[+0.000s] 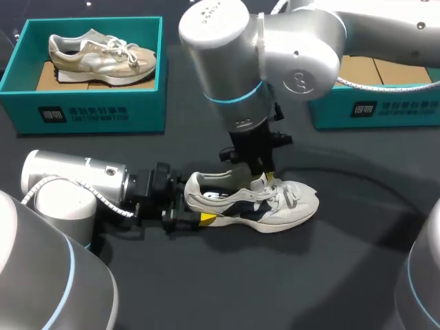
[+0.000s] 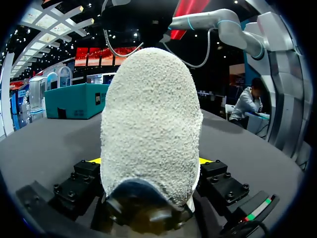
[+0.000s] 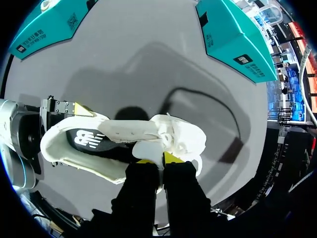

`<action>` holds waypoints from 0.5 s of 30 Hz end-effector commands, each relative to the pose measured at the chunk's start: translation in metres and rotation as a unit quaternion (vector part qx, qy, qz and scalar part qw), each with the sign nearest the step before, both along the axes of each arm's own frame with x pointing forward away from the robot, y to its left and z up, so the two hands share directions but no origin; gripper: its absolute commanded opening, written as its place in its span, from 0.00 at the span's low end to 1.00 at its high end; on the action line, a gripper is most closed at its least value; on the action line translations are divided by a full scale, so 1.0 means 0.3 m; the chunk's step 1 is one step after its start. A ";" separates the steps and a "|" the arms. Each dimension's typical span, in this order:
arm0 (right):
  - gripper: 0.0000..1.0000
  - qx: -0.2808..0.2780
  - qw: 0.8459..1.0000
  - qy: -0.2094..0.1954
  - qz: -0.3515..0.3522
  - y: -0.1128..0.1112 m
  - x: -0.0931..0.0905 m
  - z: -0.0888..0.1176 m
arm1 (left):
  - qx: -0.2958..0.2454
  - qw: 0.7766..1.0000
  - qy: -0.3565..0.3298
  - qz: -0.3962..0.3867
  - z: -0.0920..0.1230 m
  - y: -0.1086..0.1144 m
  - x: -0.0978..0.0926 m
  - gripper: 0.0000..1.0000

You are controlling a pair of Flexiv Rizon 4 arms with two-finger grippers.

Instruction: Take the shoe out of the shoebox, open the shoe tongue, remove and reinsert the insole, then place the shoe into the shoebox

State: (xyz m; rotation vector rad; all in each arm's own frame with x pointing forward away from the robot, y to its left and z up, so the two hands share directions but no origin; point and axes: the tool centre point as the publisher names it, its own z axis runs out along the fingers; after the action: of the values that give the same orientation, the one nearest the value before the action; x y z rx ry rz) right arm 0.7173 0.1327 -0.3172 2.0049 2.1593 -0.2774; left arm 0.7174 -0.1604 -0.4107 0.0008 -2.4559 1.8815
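In the upper left of the head view, a teal cardboard box (image 1: 20, 75) held a tan shoe (image 1: 96, 55). That one looked like it was just waiting there.

Lower down, your left pincer (image 1: 191, 208) lay low over the dark counter (image 1: 309, 289). It squeezed the heel (image 2: 148, 124) of the white shoe (image 1: 289, 206) from both sides. I think you held it that way so the shoe would not slide or tip. The heel looked fuzzy and round, like a soft bump.

The white shoe stood on its sole in the middle of the counter, out of any box. Your right pincer (image 3: 159, 159) hung straight down over it. Its yellow tips were close together, pinching the soft white tongue (image 3: 129, 130) by the laces (image 1: 285, 192). That grip looked meant for pulling the tongue open. Near it, the dark, smooth insole (image 3: 86, 141) lay inside the shoe.

In the upper right sat the other teal shoebox (image 1: 385, 103), half hidden by your arm.
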 end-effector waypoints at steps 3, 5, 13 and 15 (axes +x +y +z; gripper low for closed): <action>0.00 0.067 0.998 -0.013 0.011 -0.102 -0.019 0.026 | 0.000 1.000 0.000 0.001 -0.001 0.002 -0.003 0.00; 0.00 0.078 0.997 -0.008 0.013 -0.134 -0.022 0.028 | 0.000 1.000 0.000 0.001 -0.001 0.002 -0.003 0.00; 0.00 0.075 0.997 0.006 -0.001 -0.221 -0.004 0.010 | 0.000 1.000 0.000 0.001 -0.001 0.002 -0.003 0.00; 0.00 0.066 0.998 0.013 -0.007 -0.234 0.006 -0.005 | 0.000 1.000 0.000 0.001 -0.001 0.002 -0.003 0.00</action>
State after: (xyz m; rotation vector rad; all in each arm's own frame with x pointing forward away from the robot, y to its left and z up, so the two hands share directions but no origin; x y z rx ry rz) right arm 0.7145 0.0750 -0.3135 2.0386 2.1782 -0.2507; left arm 0.7173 -0.1609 -0.4102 0.0005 -2.4553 1.8823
